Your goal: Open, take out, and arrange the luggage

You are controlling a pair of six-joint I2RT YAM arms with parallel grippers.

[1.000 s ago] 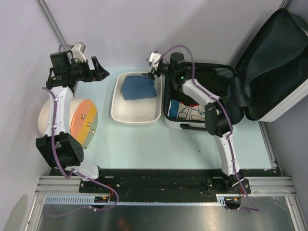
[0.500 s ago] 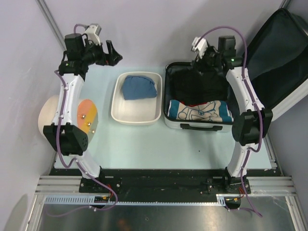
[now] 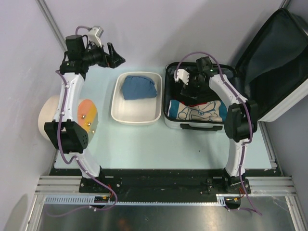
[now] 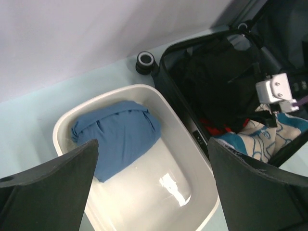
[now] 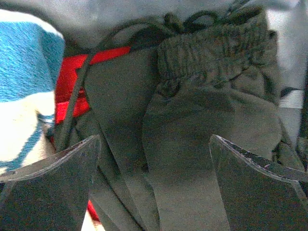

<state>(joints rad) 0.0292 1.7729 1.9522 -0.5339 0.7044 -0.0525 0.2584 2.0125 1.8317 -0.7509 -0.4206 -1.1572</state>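
The luggage (image 3: pixel 211 126) lies open at the right of the table, with its dark-lined lid (image 3: pixel 275 62) leaning back to the right. Inside are a dark olive garment (image 5: pixel 202 110), a red item (image 5: pixel 72 86) and a blue-and-white patterned cloth (image 3: pixel 197 111). My right gripper (image 3: pixel 188 89) is open, reaching down into the case with its fingertips just over the dark garment (image 5: pixel 154 187). My left gripper (image 3: pixel 115 57) is open and empty, held high behind the tub's far left corner.
A cream tub (image 3: pixel 135 120) left of the case holds a folded blue cloth (image 3: pixel 138 88), which also shows in the left wrist view (image 4: pixel 115 137). A cream cylinder with an orange end (image 3: pixel 72 118) lies at the far left. Grey walls close in the back and sides.
My right gripper went from the tub's edge to the back of the case, then down onto the dark garment. My left gripper rose and shifted right, then held.
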